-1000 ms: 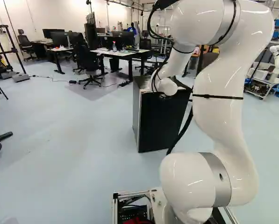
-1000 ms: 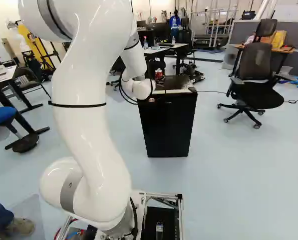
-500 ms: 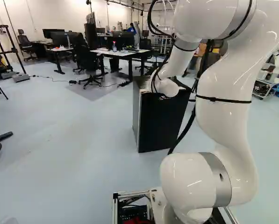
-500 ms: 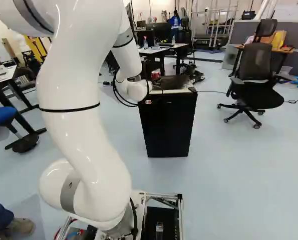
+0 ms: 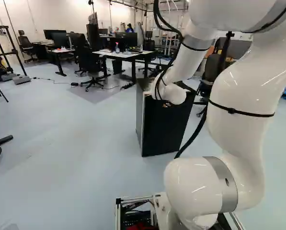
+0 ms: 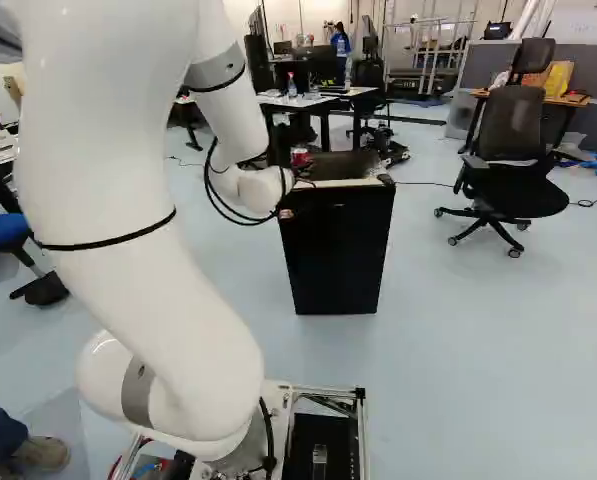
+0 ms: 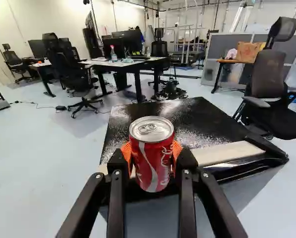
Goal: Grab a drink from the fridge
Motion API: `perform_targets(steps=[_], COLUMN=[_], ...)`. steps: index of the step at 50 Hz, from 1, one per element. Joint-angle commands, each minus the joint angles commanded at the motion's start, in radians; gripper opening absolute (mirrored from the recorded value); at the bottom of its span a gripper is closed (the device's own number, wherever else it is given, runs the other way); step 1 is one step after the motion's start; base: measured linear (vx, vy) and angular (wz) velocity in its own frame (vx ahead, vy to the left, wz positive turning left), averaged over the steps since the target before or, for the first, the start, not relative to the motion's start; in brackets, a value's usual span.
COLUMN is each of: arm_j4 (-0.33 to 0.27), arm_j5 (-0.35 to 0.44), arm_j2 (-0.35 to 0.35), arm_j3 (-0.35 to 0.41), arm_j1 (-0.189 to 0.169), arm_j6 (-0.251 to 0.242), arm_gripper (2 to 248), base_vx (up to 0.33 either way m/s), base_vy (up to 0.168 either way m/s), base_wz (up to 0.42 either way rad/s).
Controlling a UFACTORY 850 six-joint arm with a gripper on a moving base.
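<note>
My end effector (image 7: 151, 154) has its two fingers part way open, with their orange pads hugging both sides of a red drink can (image 7: 150, 173) that sits upright right between them, and the black fridge (image 7: 197, 116) shows behind the can.

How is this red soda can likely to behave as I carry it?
The red soda can looks sealed, so it is probably full and fairly heavy for its size. Its smooth metal wall might slip, though the end effector has orange pads on both sides. If dropped, its round body would likely roll.
</note>
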Motion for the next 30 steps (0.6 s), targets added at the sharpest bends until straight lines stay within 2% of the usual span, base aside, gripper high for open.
perform_targets(steps=[30], arm_j4=[-0.008], arm_j5=[-0.027], arm_j2=[0.231], arm_j3=[0.262], arm_j1=[0.046], arm_j6=[-0.009], arm_gripper=[98], base_vx=[0.0], base_vy=[0.0], base_wz=[0.0])
